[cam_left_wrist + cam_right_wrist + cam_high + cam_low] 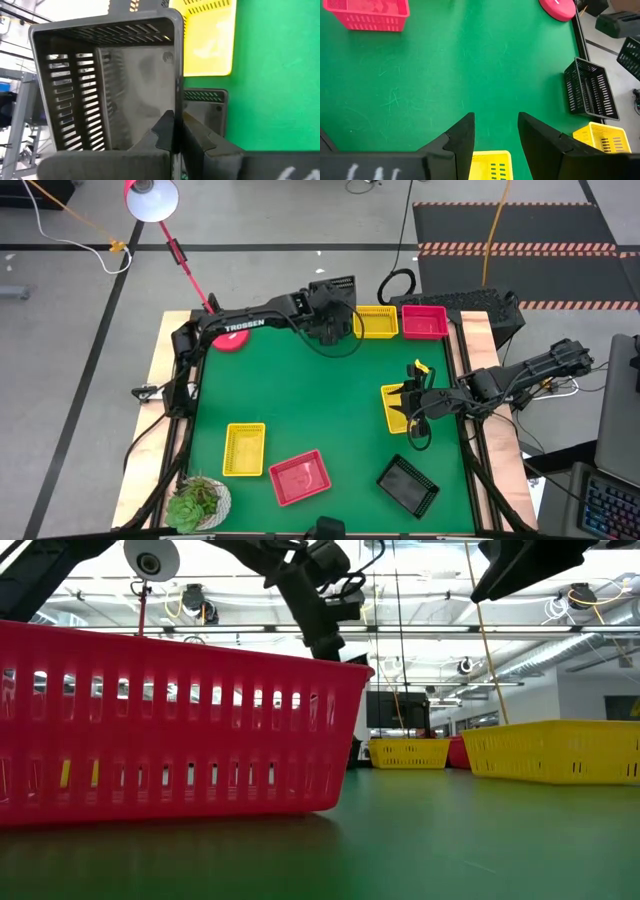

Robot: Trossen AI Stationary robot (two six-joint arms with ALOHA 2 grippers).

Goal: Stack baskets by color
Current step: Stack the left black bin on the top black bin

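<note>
Green table [320,410]: left tool [175,132] pinching black basket [107,82] wall.

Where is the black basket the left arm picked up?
High view: black basket is held off the mat in the left gripper at the far edge, beside the yellow basket.

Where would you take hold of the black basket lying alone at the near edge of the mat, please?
Grip one rim wall of the black basket from straight above, one finger inside and one outside. It lies flat, open side up, turned diagonally to the mat and clear of the red basket, so the hand should turn to match.
</note>
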